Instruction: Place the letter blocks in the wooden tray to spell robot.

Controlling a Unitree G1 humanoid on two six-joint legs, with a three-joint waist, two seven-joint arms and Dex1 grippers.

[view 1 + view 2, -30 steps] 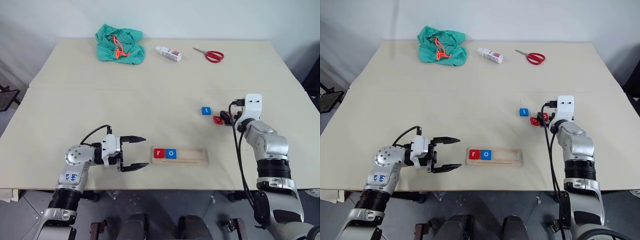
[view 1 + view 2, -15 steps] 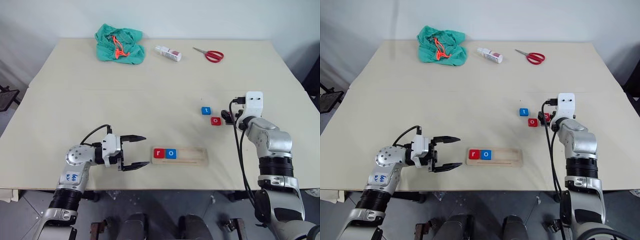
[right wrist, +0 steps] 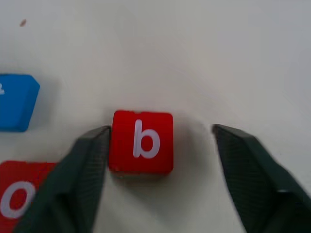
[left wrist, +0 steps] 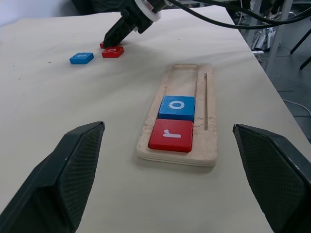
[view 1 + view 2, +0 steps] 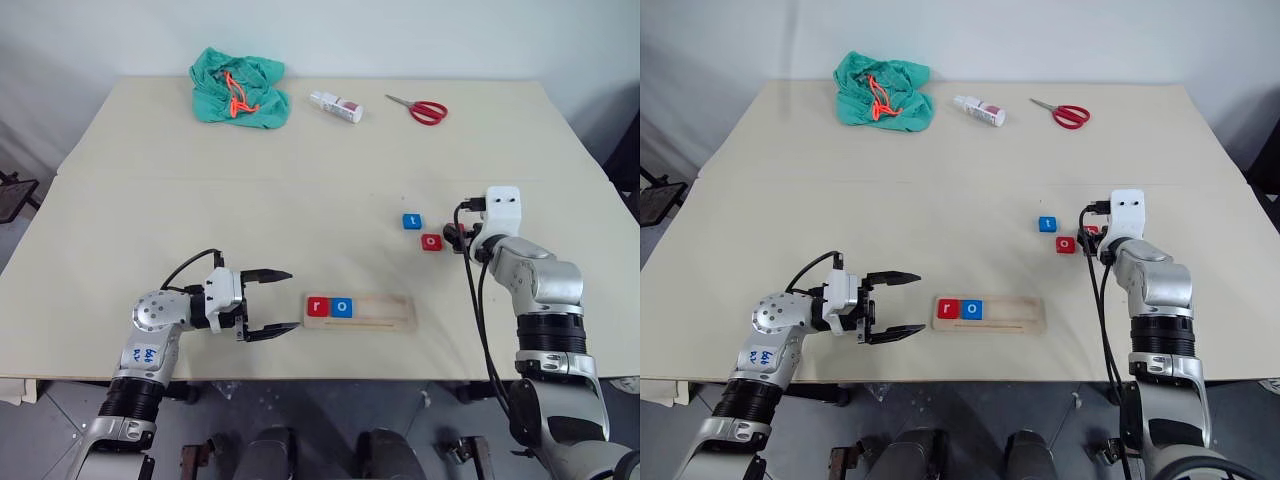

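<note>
Two blocks, r and o, fill the wooden tray's (image 5: 359,311) near end beside the spread, empty left gripper (image 5: 268,303) — farther off, the right gripper (image 3: 155,160) straddles the red b block (image 3: 142,141), one finger touching, not yet clamped

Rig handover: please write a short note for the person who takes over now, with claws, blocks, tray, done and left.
Left claw: open, holds nothing, level beside the wooden tray.
Right claw: partly open around the red b block; one finger touches its side, the other is apart. Not gripped yet.
Tray: red r and blue o sit at its left end.
On the table: blue t, red o, and the b.
Done: r, o.
Left: b, o, t.
</note>
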